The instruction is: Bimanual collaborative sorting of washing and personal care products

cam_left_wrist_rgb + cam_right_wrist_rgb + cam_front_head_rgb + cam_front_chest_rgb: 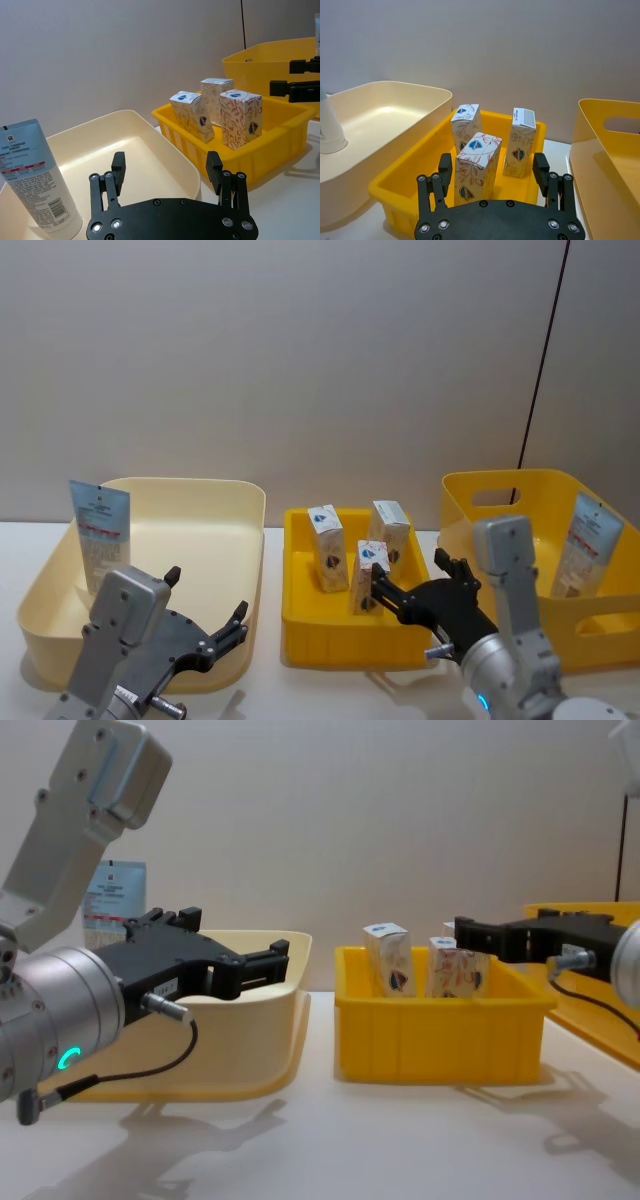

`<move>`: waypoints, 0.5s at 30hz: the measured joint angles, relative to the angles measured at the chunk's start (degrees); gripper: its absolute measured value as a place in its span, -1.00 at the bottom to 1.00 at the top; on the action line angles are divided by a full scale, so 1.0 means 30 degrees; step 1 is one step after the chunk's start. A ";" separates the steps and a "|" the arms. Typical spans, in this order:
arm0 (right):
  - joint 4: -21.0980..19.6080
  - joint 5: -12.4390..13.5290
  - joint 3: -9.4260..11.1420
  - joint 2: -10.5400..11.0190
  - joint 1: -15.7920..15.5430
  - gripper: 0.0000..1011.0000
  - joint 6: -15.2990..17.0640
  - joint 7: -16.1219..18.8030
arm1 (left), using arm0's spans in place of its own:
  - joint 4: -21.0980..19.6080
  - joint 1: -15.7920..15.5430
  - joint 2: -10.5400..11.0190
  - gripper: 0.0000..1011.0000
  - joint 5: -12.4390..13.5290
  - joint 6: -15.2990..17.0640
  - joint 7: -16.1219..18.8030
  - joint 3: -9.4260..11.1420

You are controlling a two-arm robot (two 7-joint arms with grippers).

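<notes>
The cartons point(476, 167) are white with reddish leaf print and blue emblems, the tube point(37, 180) pale-blue and white with a red band, the tray point(350, 635) yellow.

The left gripper point(207, 598) is pointing toward 2 o'clock, jaws spread; the right gripper point(405, 578) is pointing toward 10 o'clock, jaws spread.

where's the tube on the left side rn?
Head view: the tube stands on the robot's left, inside the cream bin against its left wall. The yellow tray holding the cartons sits next to that bin on its right.
</notes>
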 joint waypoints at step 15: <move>0.2649 -0.0490 -0.0292 -0.1317 0.1834 0.98 0.0343 -0.0454 | 0.0000 -0.0001 -0.0001 0.98 0.0000 0.0000 0.0000 0.0000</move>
